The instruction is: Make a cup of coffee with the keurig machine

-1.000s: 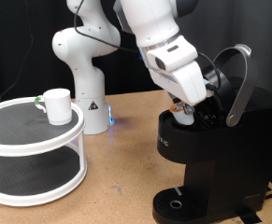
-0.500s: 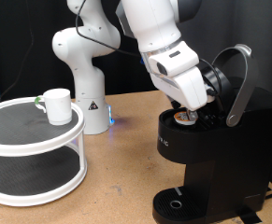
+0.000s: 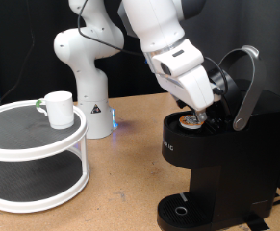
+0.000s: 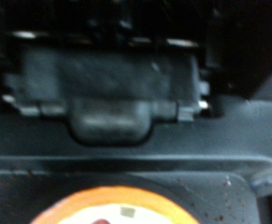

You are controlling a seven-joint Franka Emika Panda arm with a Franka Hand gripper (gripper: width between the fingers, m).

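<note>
The black keurig machine (image 3: 216, 168) stands at the exterior view's right with its hinged top (image 3: 243, 82) raised. A small pod with an orange-marked lid (image 3: 190, 121) sits in the open chamber. My gripper (image 3: 205, 113) hovers just above and beside the pod, open, with nothing between its fingers. In the wrist view the pod's orange rim (image 4: 126, 207) lies below the machine's dark inner parts (image 4: 117, 89); no fingers show there. The white cup (image 3: 58, 108) stands on the top shelf of a round stand, far from the gripper.
The white two-tier round stand (image 3: 34, 144) fills the exterior view's left. The arm's white base (image 3: 87, 87) rises behind it on the wooden table (image 3: 130, 183). The machine's round drip base (image 3: 183, 210) is at the bottom.
The hand has lowered slightly toward the chamber. The pod it held a second ago now sits uncovered in the chamber.
</note>
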